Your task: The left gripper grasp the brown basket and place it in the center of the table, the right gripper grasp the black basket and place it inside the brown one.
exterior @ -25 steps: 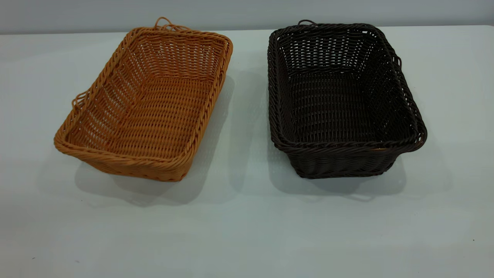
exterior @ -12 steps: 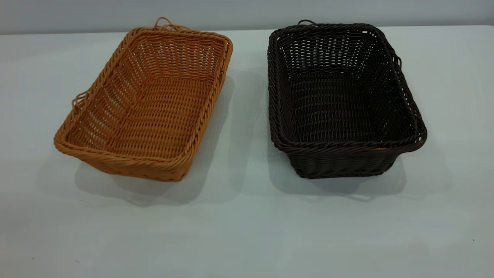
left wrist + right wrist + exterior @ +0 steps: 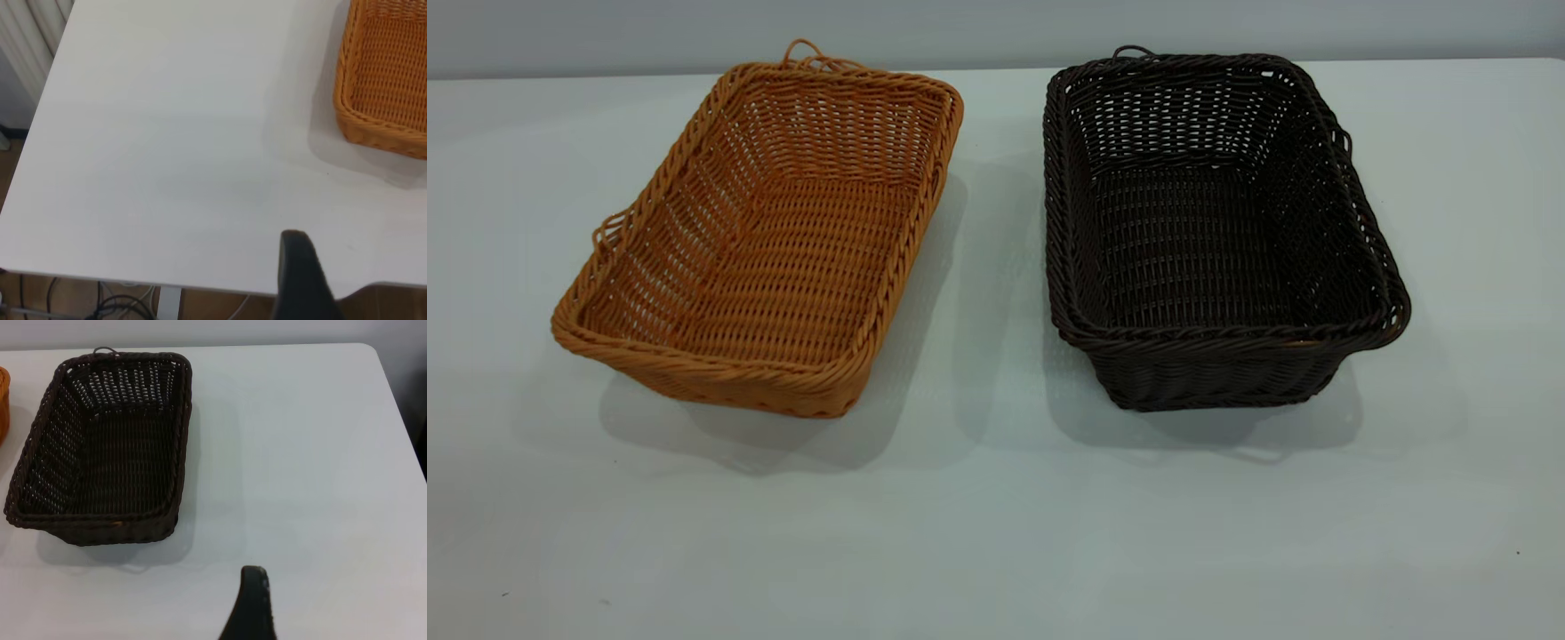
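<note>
The brown basket [image 3: 769, 236] stands empty on the left half of the table [image 3: 996, 498], turned a little askew. The black basket [image 3: 1209, 231] stands empty on the right half, a gap of bare table between them. Neither gripper shows in the exterior view. In the left wrist view only a dark tip of my left gripper [image 3: 300, 273] shows, over the table's front edge and well clear of the brown basket [image 3: 390, 80]. In the right wrist view a dark tip of my right gripper [image 3: 252, 603] shows over bare table, apart from the black basket [image 3: 107, 447].
The table edge is close to the left gripper [image 3: 153, 283], with cables on the floor below. The table's right edge [image 3: 400, 407] lies beyond the black basket. Bare tabletop stretches in front of both baskets.
</note>
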Controlling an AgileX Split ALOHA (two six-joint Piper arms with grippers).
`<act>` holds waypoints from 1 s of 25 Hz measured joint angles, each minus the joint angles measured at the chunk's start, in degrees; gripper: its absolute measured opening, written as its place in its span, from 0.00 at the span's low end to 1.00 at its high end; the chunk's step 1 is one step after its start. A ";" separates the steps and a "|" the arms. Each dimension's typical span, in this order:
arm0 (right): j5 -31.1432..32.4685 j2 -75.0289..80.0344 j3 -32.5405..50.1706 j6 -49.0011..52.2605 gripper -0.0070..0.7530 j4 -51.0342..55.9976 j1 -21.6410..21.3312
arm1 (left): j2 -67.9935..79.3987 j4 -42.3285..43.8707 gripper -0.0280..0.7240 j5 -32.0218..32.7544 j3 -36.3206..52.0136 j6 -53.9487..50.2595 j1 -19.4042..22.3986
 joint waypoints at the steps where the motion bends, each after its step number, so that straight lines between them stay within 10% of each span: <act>1: 0.00 0.00 0.00 0.00 0.76 0.00 0.00 | 0.00 0.00 0.56 -0.42 0.00 0.00 0.00; 17: -0.75 11.84 -0.11 -4.17 0.80 6.48 0.00 | 7.77 -0.25 0.65 -5.05 -0.16 -2.47 0.00; 25: -5.80 35.60 -0.78 -11.36 0.80 16.41 0.00 | 35.89 -0.42 0.84 -20.77 -3.26 -0.81 0.00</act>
